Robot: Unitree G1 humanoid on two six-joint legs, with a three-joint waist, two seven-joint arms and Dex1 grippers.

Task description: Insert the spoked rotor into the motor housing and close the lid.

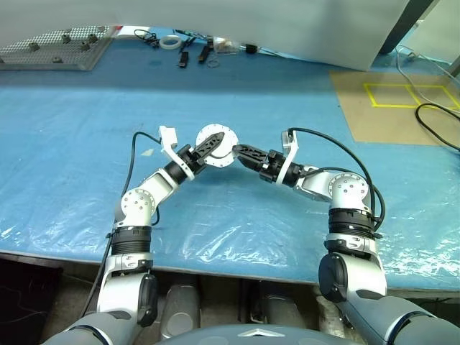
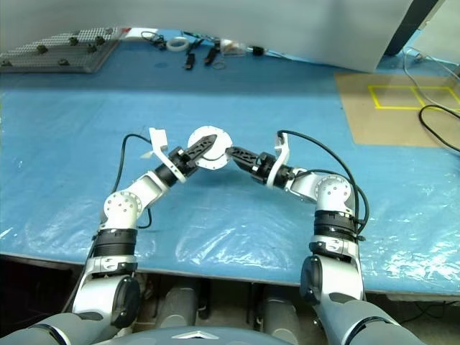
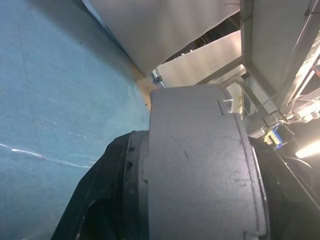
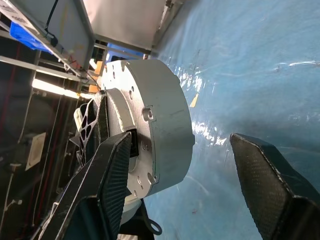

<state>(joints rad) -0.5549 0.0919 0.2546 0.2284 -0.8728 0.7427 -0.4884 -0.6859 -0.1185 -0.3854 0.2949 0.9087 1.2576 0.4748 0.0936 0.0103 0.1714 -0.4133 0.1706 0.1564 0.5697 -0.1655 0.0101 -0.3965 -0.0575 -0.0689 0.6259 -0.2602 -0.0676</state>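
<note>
The round silver-white metal motor housing [image 1: 215,146] is held up above the middle of the work table, between the two arms. The left gripper [image 1: 213,146] is clenched on it: one black finger lies across its pale face and in the left wrist view its grey side wall [image 3: 200,165] stands directly between the fingers. The right gripper [image 1: 241,152] is just to the right of the housing, and its jaws are released. In the right wrist view its two black textured fingers [image 4: 107,185] stand wide apart, one of them close against the housing's rim, and I cannot tell if it touches.

The table is covered with a blue plastic sheet [image 1: 86,136], which is wrinkled and shiny along the near edge. At the far left lies a grey perforated metal board [image 1: 57,47] with some small parts standing on it. At the far side, near the middle, are a white roll of tape [image 1: 170,42] and a few small black tools [image 1: 184,57]. At the far right lies a brown cardboard panel [image 1: 402,108] marked with a yellow taped square, and a black cable [image 1: 435,118] curls over it. Behind the table a large pale grey wall panel [image 1: 215,18] closes the room
</note>
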